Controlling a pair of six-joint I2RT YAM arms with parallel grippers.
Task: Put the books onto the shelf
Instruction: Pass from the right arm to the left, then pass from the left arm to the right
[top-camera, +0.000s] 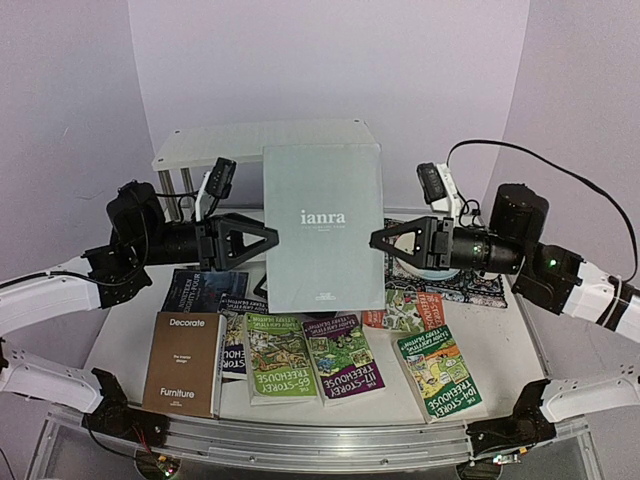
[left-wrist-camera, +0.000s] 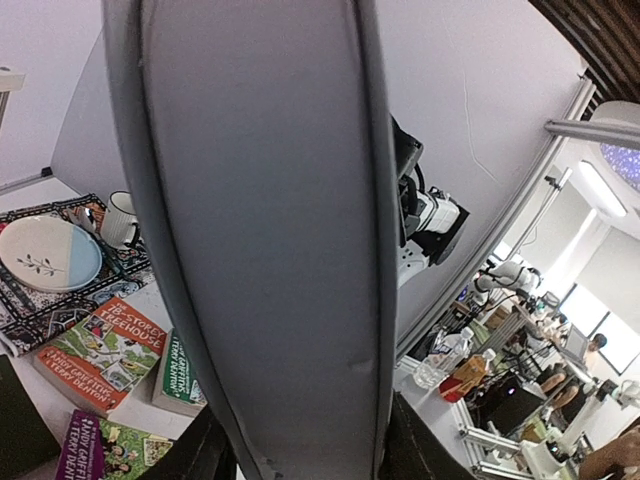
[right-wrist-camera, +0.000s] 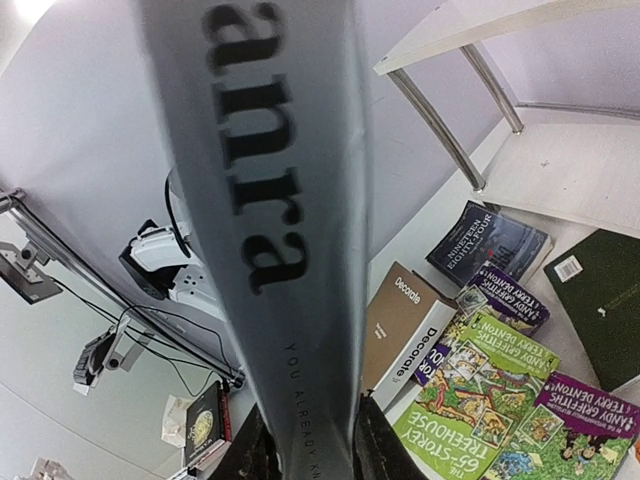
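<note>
The large grey book (top-camera: 322, 225) with the white word "ianra" on its cover stands upright in the air in front of the white shelf with chrome legs (top-camera: 250, 140). The right gripper (top-camera: 375, 240) is clamped on its right edge, while the left gripper (top-camera: 272, 238) has fingers on both sides of its left edge, and I cannot tell if they press it. Below, on the white table (top-camera: 500, 350), lie the brown book (top-camera: 185, 362) marked "Decorate" and "Furniture" and the green paperback (top-camera: 280, 358) "65-Storey Treehouse", and pale lilac walls (top-camera: 300, 60) stand behind.
</note>
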